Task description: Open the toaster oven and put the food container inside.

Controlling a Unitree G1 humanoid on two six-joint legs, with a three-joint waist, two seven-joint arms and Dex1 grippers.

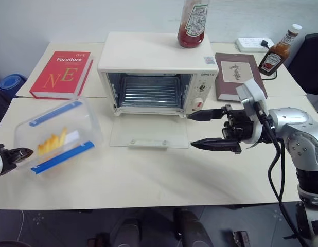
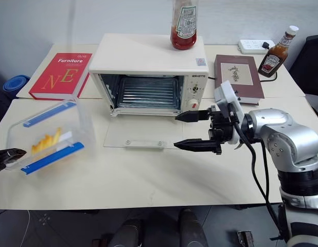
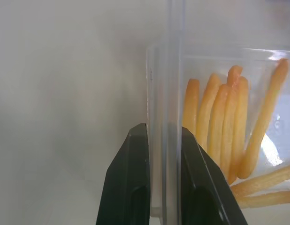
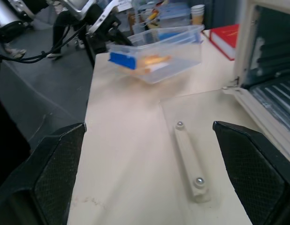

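Gripping food container (image 1: 58,136), toaster oven (image 1: 158,72) open.

Red book (image 1: 60,75) at tabletop (image 1: 148,180) back left; brown book (image 1: 235,74), ketchup bottle (image 1: 279,51), white power strip (image 1: 254,44) back right.

The ketchup bottle (image 1: 193,23) on the oven is cut off at the top.

Bright, even light falls on the pale beige counter (image 1: 148,180); shadows are soft, and the left wrist view's background is blurred.
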